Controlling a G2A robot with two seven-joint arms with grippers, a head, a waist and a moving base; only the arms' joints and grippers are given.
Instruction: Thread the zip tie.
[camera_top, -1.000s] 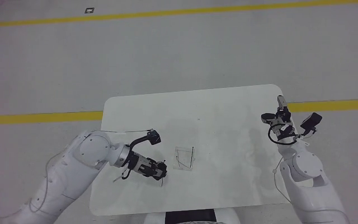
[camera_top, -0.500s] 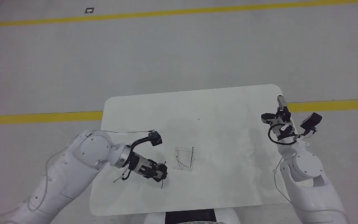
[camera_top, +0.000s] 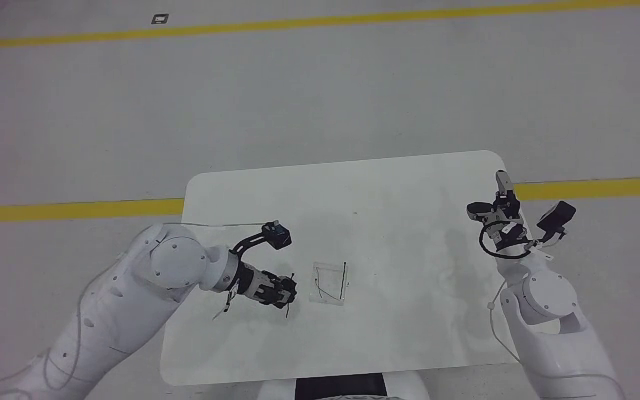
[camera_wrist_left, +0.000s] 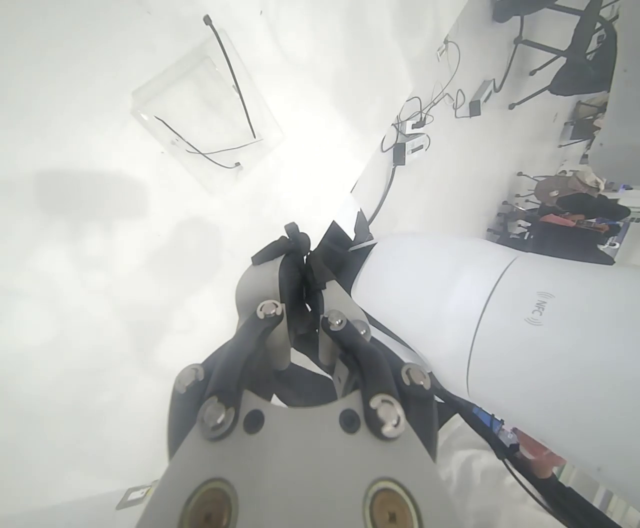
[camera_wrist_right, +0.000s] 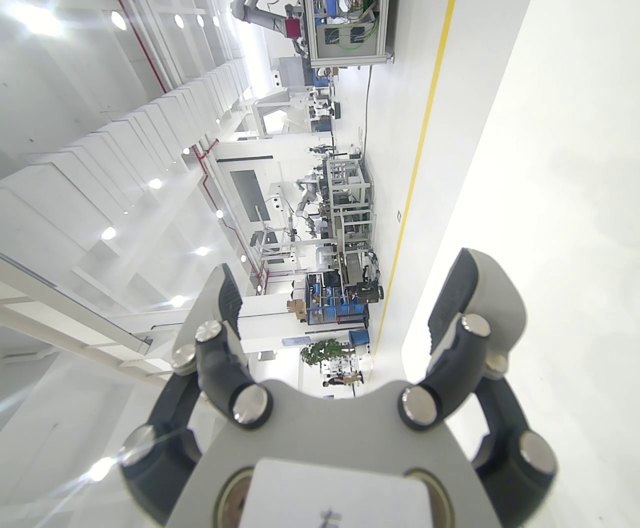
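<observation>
**Threading step, with the tie in hand.** The left gripper (camera_top: 285, 292) hangs over the near left of the table (camera_top: 400, 200), just left of the tray (camera_top: 330, 278). Its jaws are pressed together. We read the thin black strand jutting from them toward the near edge as the tie (camera_top: 288, 308), pinched close to one end. In the left wrist view the fingertips (camera_wrist_left: 290, 280) meet on something small and black. We cannot tell whether that is the tie's head or its tail. The right gripper (camera_wrist_right: 345, 290) sits at the far right edge of the table, well apart from the tie, with its jaws spread and empty.

**Doing the step well.** We judge that threading needs both ends under control, so the right gripper should come across and take the free end. A pinch close to the tip would keep the limp strap from drooping. The tail should then meet the head's slot squarely and be pushed straight through. A skewed approach would likely bend the strap or let it slip.

**Container.** The tray is clear and shallow and holds three spare ties. The straight tie (camera_wrist_left: 235, 80) lies along its right side. The curved tie (camera_wrist_left: 200, 150) runs across its near left. All lie flat, and none is threaded.
</observation>
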